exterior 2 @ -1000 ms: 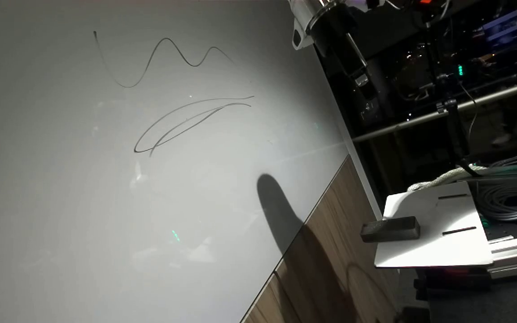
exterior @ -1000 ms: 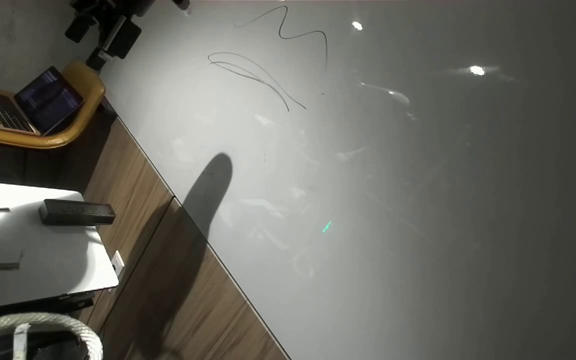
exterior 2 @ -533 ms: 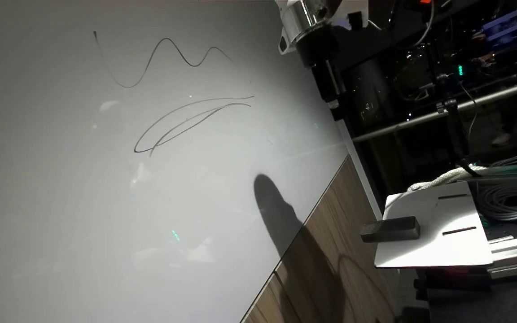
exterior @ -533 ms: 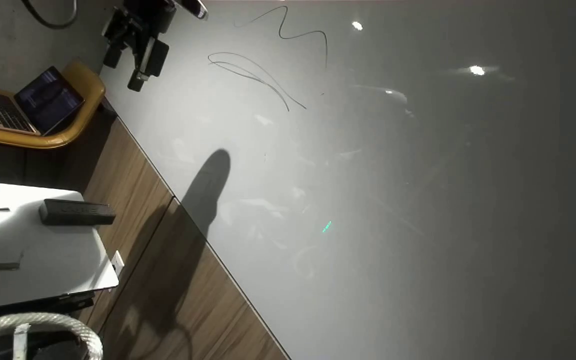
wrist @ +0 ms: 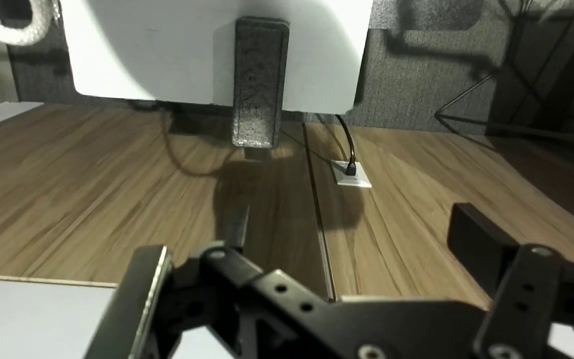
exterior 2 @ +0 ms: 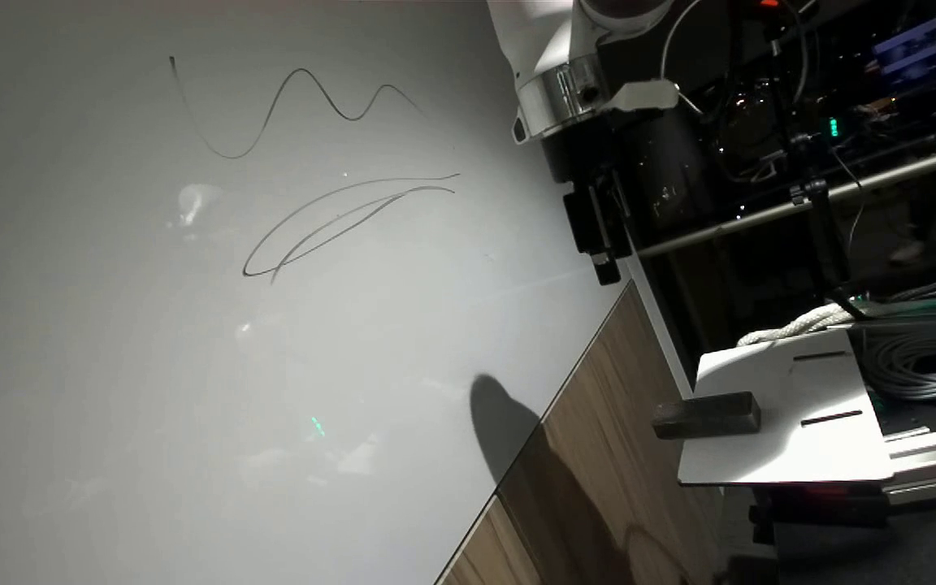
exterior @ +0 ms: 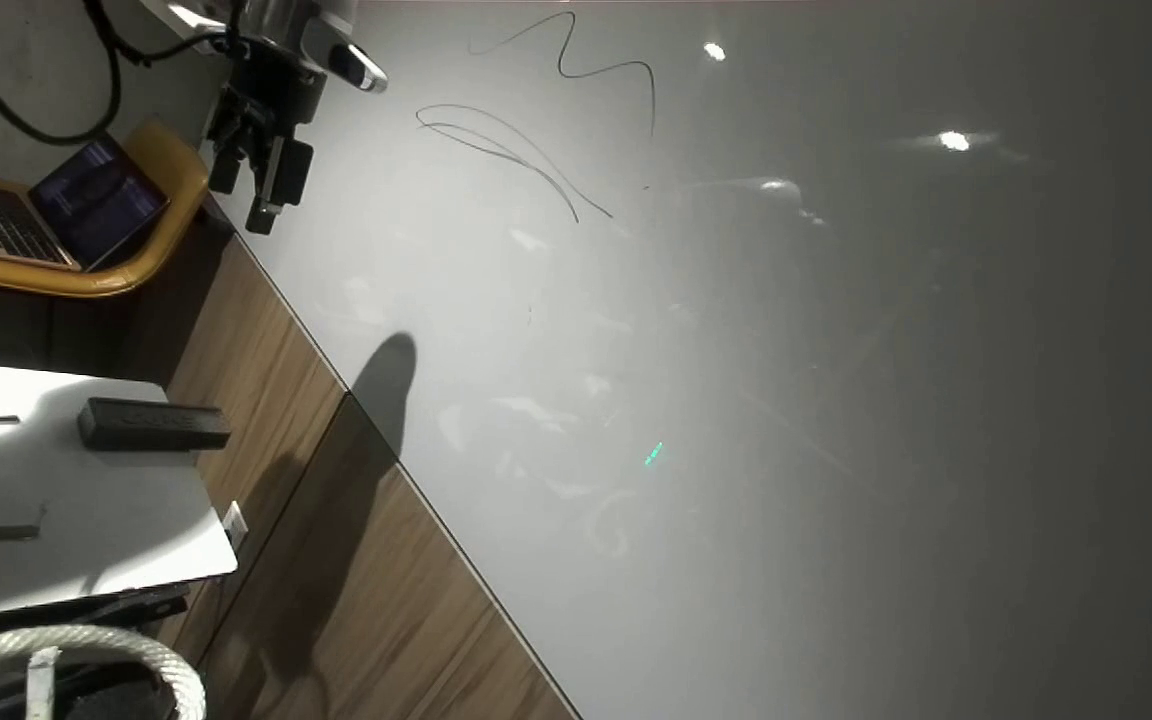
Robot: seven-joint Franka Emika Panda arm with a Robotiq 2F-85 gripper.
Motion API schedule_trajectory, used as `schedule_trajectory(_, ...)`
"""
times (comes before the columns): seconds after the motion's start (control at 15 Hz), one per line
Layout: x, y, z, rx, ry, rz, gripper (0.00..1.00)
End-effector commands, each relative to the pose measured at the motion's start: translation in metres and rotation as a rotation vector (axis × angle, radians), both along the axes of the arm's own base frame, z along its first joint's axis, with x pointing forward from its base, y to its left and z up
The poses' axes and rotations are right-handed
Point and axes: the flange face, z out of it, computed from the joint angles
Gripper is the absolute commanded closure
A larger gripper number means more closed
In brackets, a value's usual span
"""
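Compared with the earlier frame, the black metal two-fingered tool [exterior: 243, 203] sits lower in both exterior views, more of the white and silver robot arm [exterior 2: 535, 41] shows, and the rounded dark shadow [exterior 2: 500, 422] reaches less far over the large glossy white board [exterior 2: 110, 366]. The dark grey rectangular block [wrist: 261, 82] keeps its place. It lies flat on the smooth white table [wrist: 167, 60], crossing the edge that faces the brown wood-grain panels [wrist: 107, 169], between that edge's two corners, with one end jutting out past it. The letter-like relief on its top is too indistinct to read.

The tool is released: in the wrist view its fingers stand wide apart, with nothing held between them. It hangs clear of the table's edges and corners and apart from the block.

As for progress, I judge it early: no contact is made, and any grip or lift of the block remains undone. The thin dark wavy line [exterior 2: 300, 70] and the thin dark looped line [exterior 2: 362, 217] show on the board in both exterior views.
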Motion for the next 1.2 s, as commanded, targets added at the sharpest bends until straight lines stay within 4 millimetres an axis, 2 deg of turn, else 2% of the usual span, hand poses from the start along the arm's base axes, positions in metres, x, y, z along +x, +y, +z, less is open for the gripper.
schedule_trajectory(0.0,-0.017,-0.007,-0.028,-0.027,-0.002,-0.055,0.0)
schedule_trajectory(0.33,-0.042,-0.031,-0.084,-0.035,0.036,-0.12,0.0)
schedule_trajectory(0.4,-0.025,-0.03,-0.084,-0.038,0.04,-0.13,0.0)
schedule_trajectory(0.73,-0.018,-0.06,-0.117,-0.04,0.06,-0.157,0.0)
schedule_trajectory(0.87,-0.015,-0.063,-0.13,-0.035,0.07,-0.168,0.0)
schedule_trajectory(1.13,-0.016,-0.049,-0.153,-0.026,0.103,-0.147,0.0)
